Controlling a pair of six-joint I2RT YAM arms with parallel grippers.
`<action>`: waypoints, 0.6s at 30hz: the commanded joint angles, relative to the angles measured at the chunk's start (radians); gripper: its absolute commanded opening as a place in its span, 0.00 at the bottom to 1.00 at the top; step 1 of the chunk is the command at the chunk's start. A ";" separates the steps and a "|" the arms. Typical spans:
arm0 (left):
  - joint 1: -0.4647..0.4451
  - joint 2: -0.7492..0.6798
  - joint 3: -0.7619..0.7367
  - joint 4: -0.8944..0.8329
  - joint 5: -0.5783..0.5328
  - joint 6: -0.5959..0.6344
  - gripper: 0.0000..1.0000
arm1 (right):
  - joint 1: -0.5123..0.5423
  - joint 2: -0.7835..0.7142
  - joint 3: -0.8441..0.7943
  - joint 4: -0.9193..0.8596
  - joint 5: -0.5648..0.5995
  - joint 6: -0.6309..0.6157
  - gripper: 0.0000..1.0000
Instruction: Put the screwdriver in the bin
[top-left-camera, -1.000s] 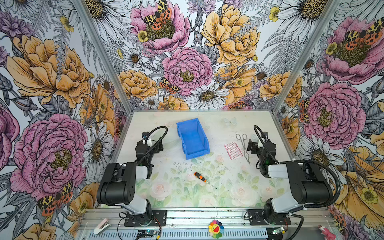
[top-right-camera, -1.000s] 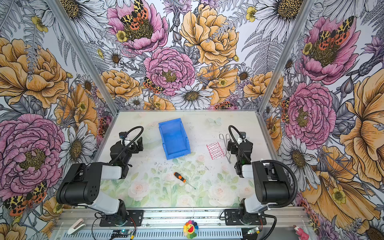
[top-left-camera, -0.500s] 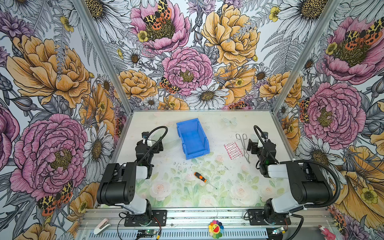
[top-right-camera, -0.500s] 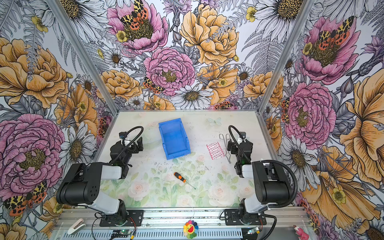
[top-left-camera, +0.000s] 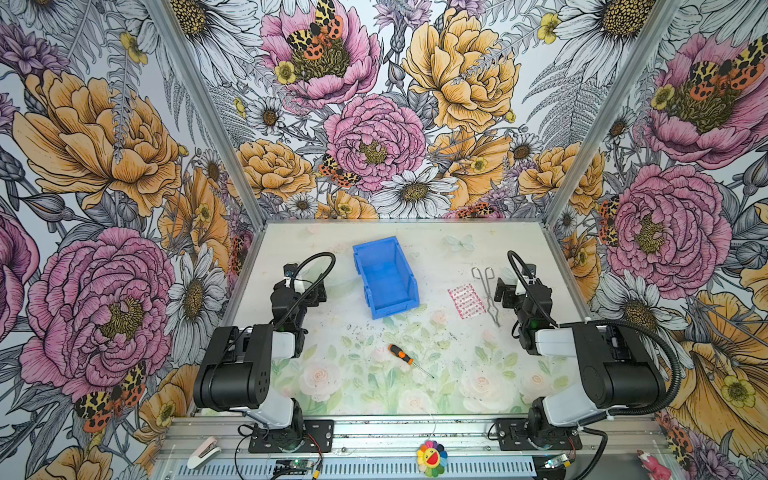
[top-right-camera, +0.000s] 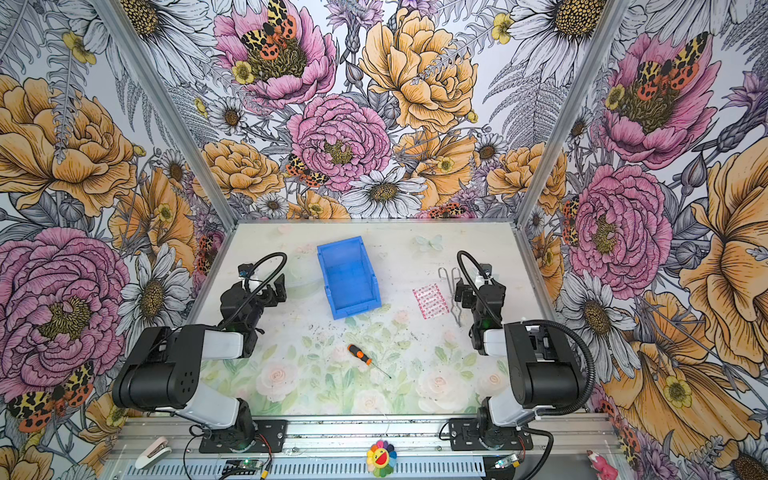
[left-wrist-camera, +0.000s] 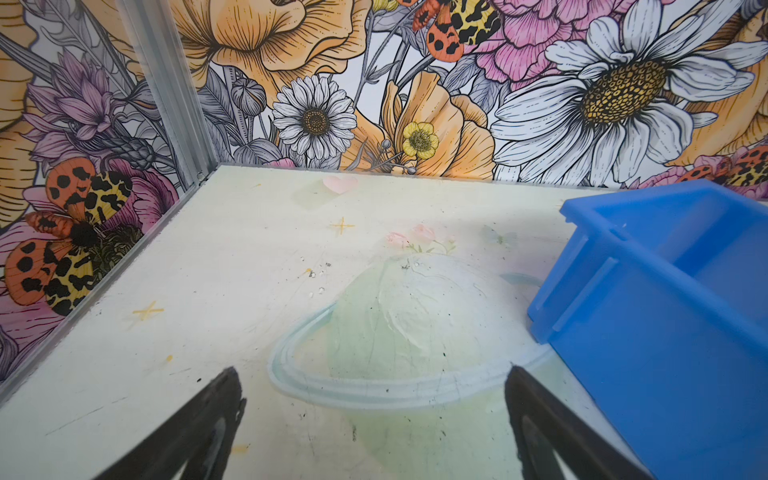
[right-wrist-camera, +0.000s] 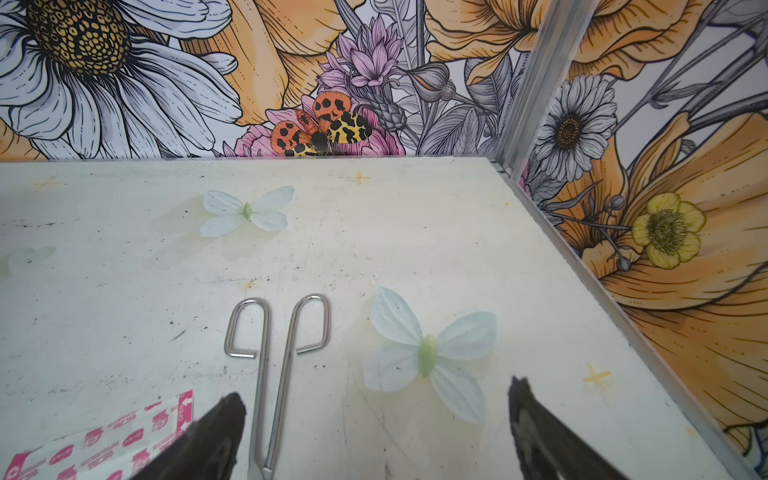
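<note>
The screwdriver (top-left-camera: 400, 353) (top-right-camera: 359, 354), with an orange-and-black handle and a thin shaft, lies flat on the mat at front centre, and neither wrist view shows it. The blue bin (top-left-camera: 385, 275) (top-right-camera: 348, 276) stands empty behind it, lower side toward the front; the left wrist view shows its wall (left-wrist-camera: 665, 332) beside my left gripper. That left gripper (top-left-camera: 316, 294) (top-right-camera: 276, 291) (left-wrist-camera: 374, 370) rests open left of the bin, holding nothing. My right gripper (top-left-camera: 503, 293) (top-right-camera: 461, 293) (right-wrist-camera: 376, 388) is open at the right, over bare mat.
Silver tongs (top-left-camera: 486, 295) (right-wrist-camera: 276, 353) lie just beside the right gripper's fingers. A pink-printed packet (top-left-camera: 466, 300) (right-wrist-camera: 104, 440) sits left of them. Flowered walls close in the left, back and right sides.
</note>
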 joint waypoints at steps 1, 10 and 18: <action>0.003 0.006 0.011 0.012 -0.004 -0.002 0.99 | 0.006 -0.007 0.013 0.037 -0.005 0.004 1.00; -0.088 -0.196 0.073 -0.296 -0.243 0.006 0.99 | 0.090 -0.264 0.082 -0.339 0.033 -0.015 1.00; -0.163 -0.342 0.230 -0.725 -0.362 -0.122 0.99 | 0.269 -0.458 0.245 -0.847 0.207 0.099 1.00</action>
